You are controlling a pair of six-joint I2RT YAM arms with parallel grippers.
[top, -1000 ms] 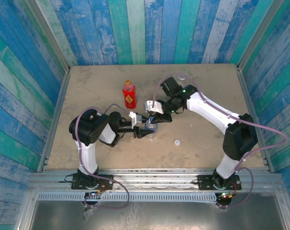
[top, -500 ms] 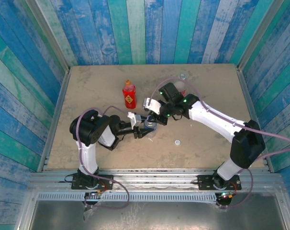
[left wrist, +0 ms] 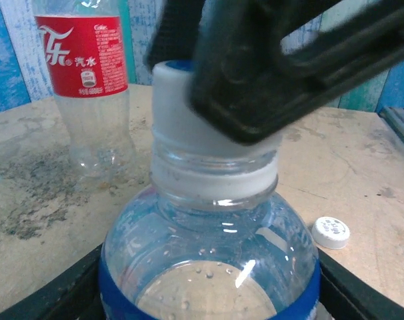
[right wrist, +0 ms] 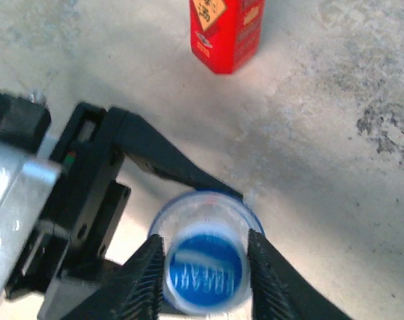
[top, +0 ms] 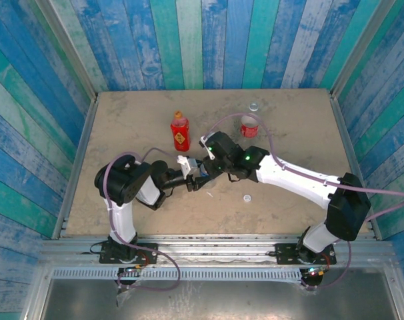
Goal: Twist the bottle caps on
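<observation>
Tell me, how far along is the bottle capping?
Done, it seems: the red bottle wears an orange cap. In hand: the left claw holds the blue-label bottle while the right claw grips the blue cap on its neck. Left: the red-label bottle, with a white cap lying loose.

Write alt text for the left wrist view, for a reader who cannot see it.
Close up, a clear blue-labelled bottle sits in the left claw, while the right claw clamps its blue-topped cap from above. Behind, on the table, a clear red-labelled bottle stands at left and a loose white cap lies at right.
</observation>
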